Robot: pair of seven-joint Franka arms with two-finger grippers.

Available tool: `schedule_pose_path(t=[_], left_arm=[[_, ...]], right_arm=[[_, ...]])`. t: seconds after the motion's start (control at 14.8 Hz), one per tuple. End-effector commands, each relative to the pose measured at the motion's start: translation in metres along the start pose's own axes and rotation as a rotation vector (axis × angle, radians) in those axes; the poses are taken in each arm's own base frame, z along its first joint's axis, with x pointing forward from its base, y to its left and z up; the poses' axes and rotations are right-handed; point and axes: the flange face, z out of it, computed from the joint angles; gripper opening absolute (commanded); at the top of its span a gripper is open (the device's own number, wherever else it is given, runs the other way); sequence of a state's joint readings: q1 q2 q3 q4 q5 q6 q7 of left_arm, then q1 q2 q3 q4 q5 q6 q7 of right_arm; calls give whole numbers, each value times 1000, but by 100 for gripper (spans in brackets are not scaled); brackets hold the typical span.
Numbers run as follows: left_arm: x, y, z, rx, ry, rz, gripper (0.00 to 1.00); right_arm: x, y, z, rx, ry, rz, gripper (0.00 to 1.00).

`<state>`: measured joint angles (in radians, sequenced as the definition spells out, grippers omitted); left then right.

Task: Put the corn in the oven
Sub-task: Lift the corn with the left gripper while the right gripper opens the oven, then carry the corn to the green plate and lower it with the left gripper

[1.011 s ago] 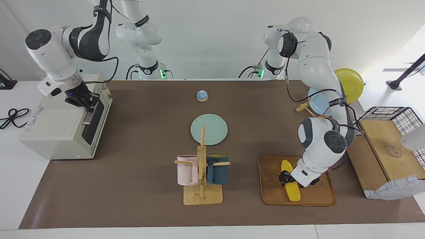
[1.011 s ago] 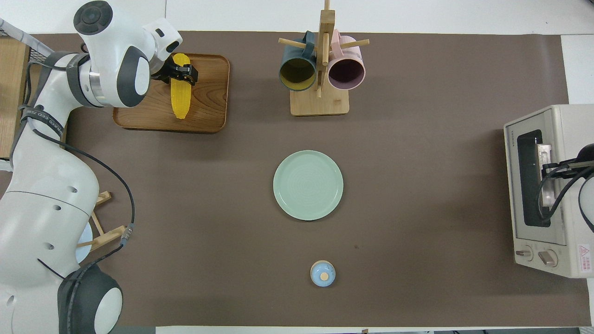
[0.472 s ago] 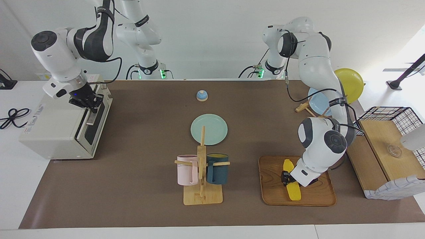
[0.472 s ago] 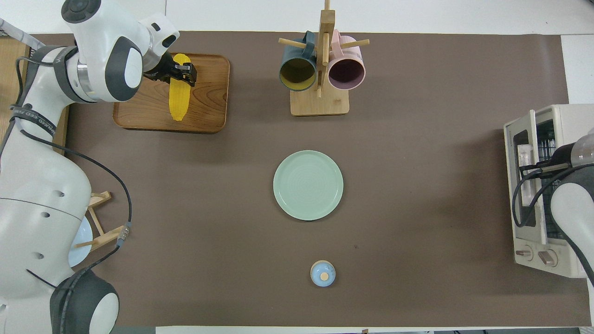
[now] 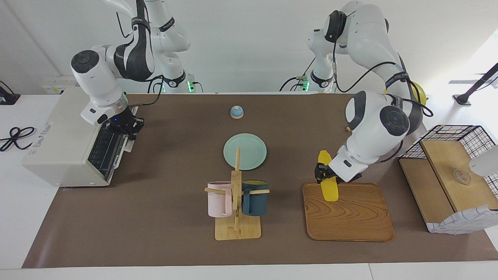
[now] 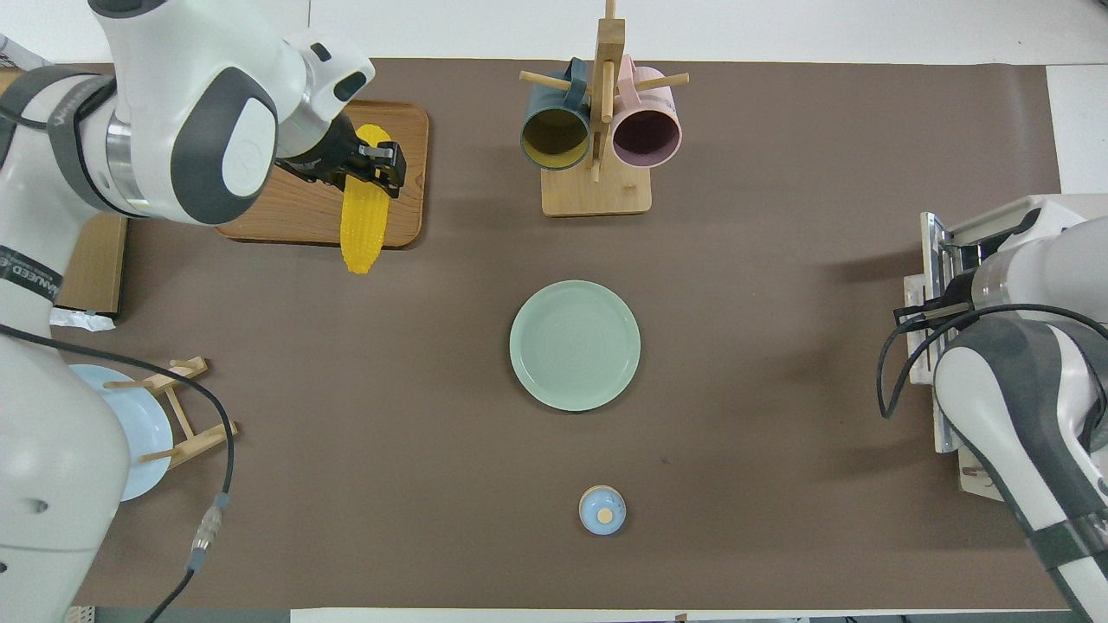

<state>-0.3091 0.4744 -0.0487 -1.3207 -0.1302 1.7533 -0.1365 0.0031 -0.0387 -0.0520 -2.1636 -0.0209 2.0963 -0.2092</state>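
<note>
Corn [image 5: 327, 179] over tray [image 5: 350, 217] (lifted)

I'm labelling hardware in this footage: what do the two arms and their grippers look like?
Both arms, left arm and right arm, have glossy white rounded shells with dark grey joint bands and round dark end caps. Black cables loop loosely along each, and a band with small lettering wraps the left arm. The left gripper and right gripper are small and black on white wrist blocks.
</note>
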Motion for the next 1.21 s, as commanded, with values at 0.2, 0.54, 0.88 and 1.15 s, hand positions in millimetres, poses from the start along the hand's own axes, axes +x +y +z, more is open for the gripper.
schedule_pose_path(t=[0.2, 0.54, 0.88, 1.15], left_arm=[[-116, 119, 53, 16, 14, -86, 0], [-146, 178, 103, -62, 178, -91, 0], [-147, 208, 163, -75, 198, -75, 0], [-150, 220, 187, -78, 202, -81, 0]], right_arm=[[19, -5, 45, -36, 34, 16, 0], [6, -9, 77, -34, 39, 22, 0], [4, -10, 92, -31, 23, 36, 0], [5, -11, 115, -29, -3, 45, 0]])
